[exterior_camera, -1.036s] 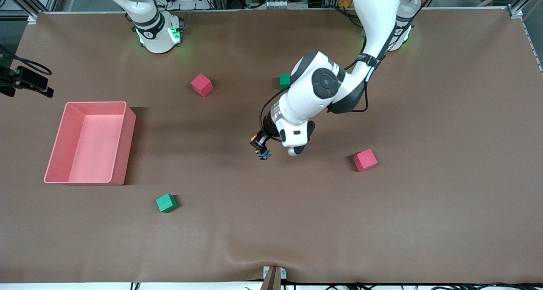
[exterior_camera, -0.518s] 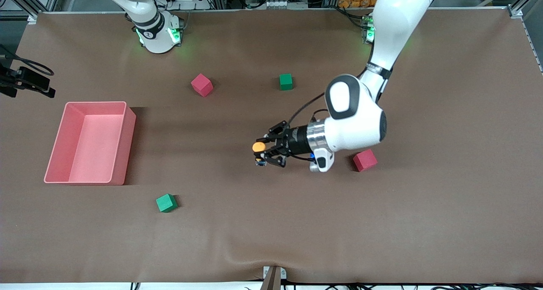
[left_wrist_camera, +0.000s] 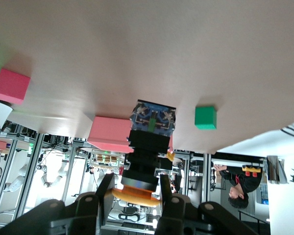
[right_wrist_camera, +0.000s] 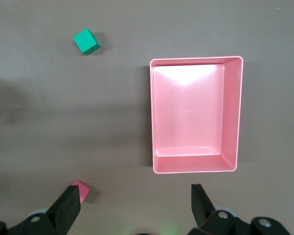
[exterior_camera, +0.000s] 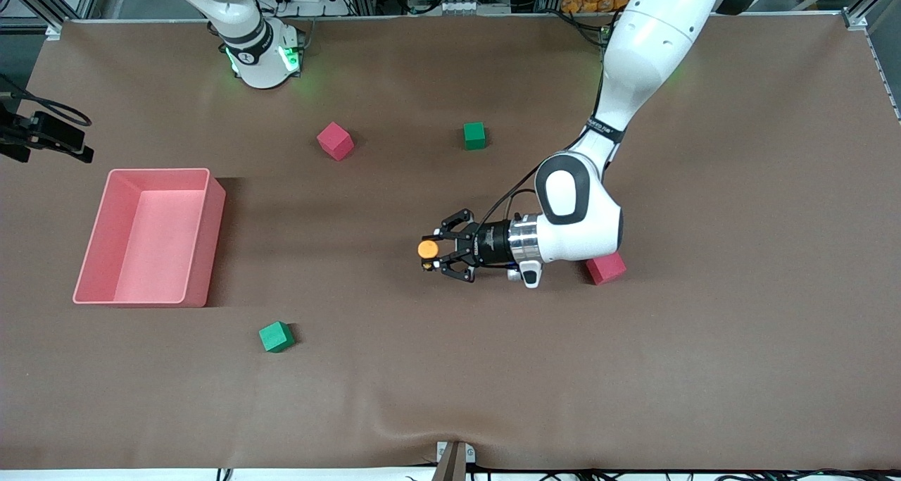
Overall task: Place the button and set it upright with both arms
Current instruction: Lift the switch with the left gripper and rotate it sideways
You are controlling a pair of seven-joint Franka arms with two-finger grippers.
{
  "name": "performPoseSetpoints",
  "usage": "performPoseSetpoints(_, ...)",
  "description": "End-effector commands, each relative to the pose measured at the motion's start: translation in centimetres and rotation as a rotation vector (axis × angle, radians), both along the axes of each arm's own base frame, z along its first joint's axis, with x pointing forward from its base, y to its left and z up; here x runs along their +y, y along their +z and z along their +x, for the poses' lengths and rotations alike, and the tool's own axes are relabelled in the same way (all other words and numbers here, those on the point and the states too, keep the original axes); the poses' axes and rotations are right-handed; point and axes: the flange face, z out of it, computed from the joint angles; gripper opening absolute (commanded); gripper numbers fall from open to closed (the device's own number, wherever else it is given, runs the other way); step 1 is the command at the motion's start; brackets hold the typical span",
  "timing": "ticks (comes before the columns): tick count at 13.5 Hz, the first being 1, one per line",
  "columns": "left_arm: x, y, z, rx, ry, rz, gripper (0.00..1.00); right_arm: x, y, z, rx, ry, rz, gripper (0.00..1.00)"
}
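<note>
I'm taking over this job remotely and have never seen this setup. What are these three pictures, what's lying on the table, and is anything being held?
Two white robot arms work at a brown table. The wide picture looks down from across the table; the other two come from cameras on each arm's wrist.

The left gripper is shut on the button, a small switch with an orange cap; the left wrist view shows the button up close, pinched near its cap.

The right gripper is open and holds nothing, over the pink bin; that arm waits.

On the table lie the bin, two pink cubes and two green cubes.
</note>
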Motion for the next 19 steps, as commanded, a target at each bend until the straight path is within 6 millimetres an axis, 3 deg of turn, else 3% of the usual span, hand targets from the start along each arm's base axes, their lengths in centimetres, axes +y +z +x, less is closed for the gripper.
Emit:
performPoseSetpoints(1, -0.1, -1.7, -0.3, 0.006, 0.002, -0.023, 0.17, 0.2, 0.1, 0.0, 0.003, -0.002, -0.018, 1.00)
performPoseSetpoints(5, 0.5, -5.0, -0.4, 0.006, -0.001, -0.021, 0.20, 0.2, 0.1, 0.0, 0.003, -0.002, -0.018, 1.00)
performPoseSetpoints(12, 1.6, -9.1, -0.7, 0.036, -0.056, -0.066, 0.26, 0.7, -0.2, 0.2, 0.008, 0.006, -0.018, 1.00)
performPoseSetpoints(15, 1.0, -9.3, -1.2, 0.032, -0.068, -0.066, 0.26, 0.7, -0.2, 0.2, 0.008, 0.004, -0.018, 1.00)
performPoseSetpoints(19, 0.3, -11.1, -2.2, 0.022, -0.080, -0.075, 0.27, 0.7, -0.2, 0.2, 0.008, 0.004, -0.018, 1.00)
